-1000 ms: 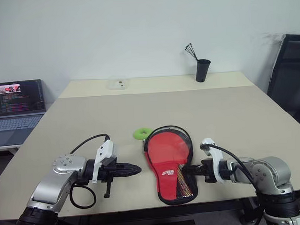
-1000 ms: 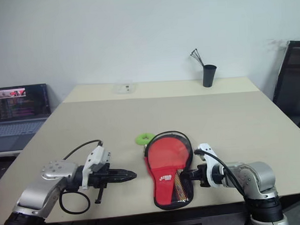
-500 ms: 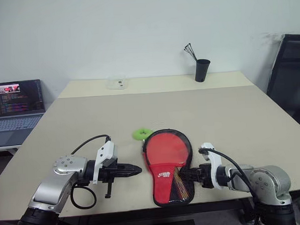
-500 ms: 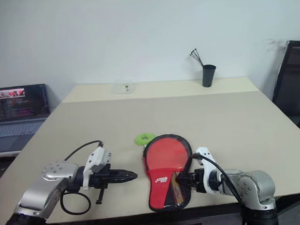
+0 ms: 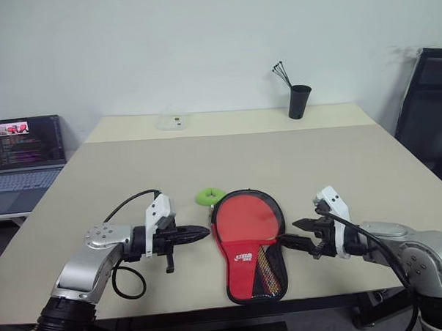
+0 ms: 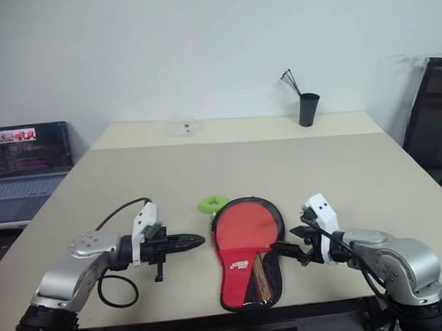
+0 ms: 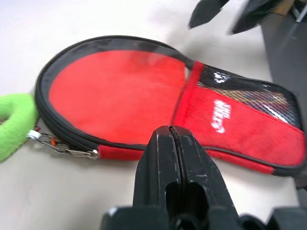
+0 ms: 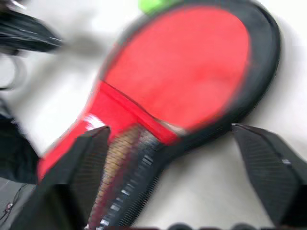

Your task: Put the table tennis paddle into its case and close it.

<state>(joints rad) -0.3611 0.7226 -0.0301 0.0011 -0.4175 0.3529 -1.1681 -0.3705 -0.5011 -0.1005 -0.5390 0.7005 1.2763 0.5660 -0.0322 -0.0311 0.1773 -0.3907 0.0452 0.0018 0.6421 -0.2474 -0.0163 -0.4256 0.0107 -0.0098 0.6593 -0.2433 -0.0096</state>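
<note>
With the table tennis paddle (image 5: 246, 217) seated in the case (image 5: 254, 274) on the worktop (image 5: 338, 168), the right end effector (image 5: 303, 234) spread and empty beside it, bring the pinched-shut left end effector (image 5: 200, 231) to the zip and close it.

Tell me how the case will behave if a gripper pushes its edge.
The case lies flat on the smooth table, so it would probably slide, not tip. Its fabric and mesh look soft, so the edge may buckle. The paddle inside likely stiffens the round end.
</note>
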